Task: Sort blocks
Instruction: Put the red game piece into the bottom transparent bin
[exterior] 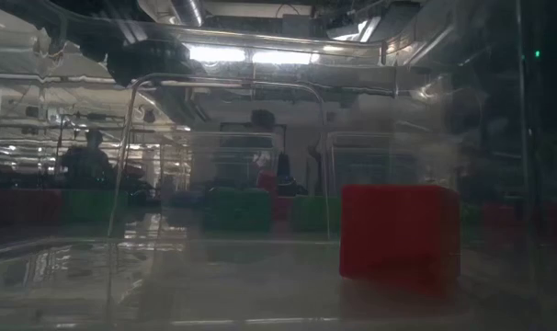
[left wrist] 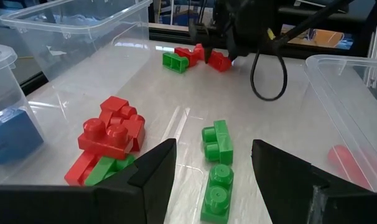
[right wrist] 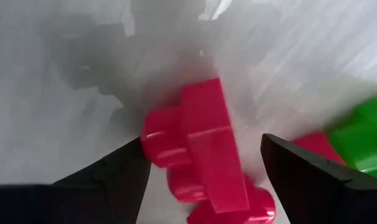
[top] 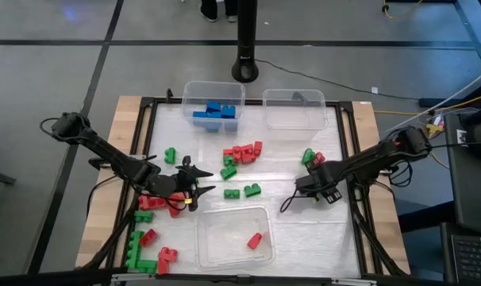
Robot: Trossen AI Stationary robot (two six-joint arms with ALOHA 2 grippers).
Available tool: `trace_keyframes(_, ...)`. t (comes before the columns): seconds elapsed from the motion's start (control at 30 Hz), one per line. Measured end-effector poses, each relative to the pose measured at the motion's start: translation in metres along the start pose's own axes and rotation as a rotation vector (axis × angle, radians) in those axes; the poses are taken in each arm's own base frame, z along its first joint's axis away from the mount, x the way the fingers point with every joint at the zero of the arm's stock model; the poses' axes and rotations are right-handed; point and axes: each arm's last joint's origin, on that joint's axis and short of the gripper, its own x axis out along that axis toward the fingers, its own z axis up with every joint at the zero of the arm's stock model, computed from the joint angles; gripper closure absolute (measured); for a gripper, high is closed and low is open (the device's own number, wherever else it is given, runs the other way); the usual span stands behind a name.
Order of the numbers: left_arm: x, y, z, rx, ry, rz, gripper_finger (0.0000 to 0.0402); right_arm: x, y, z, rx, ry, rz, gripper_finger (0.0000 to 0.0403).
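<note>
the left gripper (top: 194,187) hangs with its dark jaws spread, holding nothing, over the glossy white table (top: 304,230) near two green studded bricks (left wrist: 217,142). the right gripper (top: 310,187) sits low on the table's right side, jaws spread either side of a shiny red brick (right wrist: 204,155) with rounded studs; whether the fingers touch it cannot be told. more blocks lie scattered mid-table (top: 239,155). blue bricks (top: 217,112) fill one clear plastic bin (top: 190,94); a nearer bin (top: 209,246) holds one red block (top: 255,240).
</note>
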Motion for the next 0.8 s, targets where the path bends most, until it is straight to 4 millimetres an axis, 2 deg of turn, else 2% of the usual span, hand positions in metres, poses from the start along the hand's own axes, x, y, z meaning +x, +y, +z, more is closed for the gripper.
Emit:
trace_keyframes(0.17, 0.000, 0.000, 0.000, -0.007, 0.000, 0.000, 0.0204, 0.007, 0.000, 0.004, -0.019, 0.054, 0.009, 0.0137)
trace_keyframes(0.37, 0.000, 0.000, 0.000, -0.010, 0.002, -0.004, 0.0204, 0.007, 0.001, 0.005, -0.018, 0.047, 0.017, 0.0236)
trace_keyframes(0.5, 0.000, 0.000, 0.000, -0.010, 0.002, -0.004, 0.0204, 0.002, -0.001, 0.008, -0.017, 0.043, 0.014, 0.0236)
trace_keyframes(0.67, 0.000, 0.000, 0.000, -0.009, 0.002, -0.004, 0.0204, -0.025, -0.009, 0.018, -0.005, 0.005, -0.011, 0.0236)
trace_keyframes(0.8, 0.000, 0.000, 0.000, -0.009, 0.002, -0.004, 0.0204, -0.064, -0.019, 0.030, 0.003, -0.085, -0.033, 0.0236)
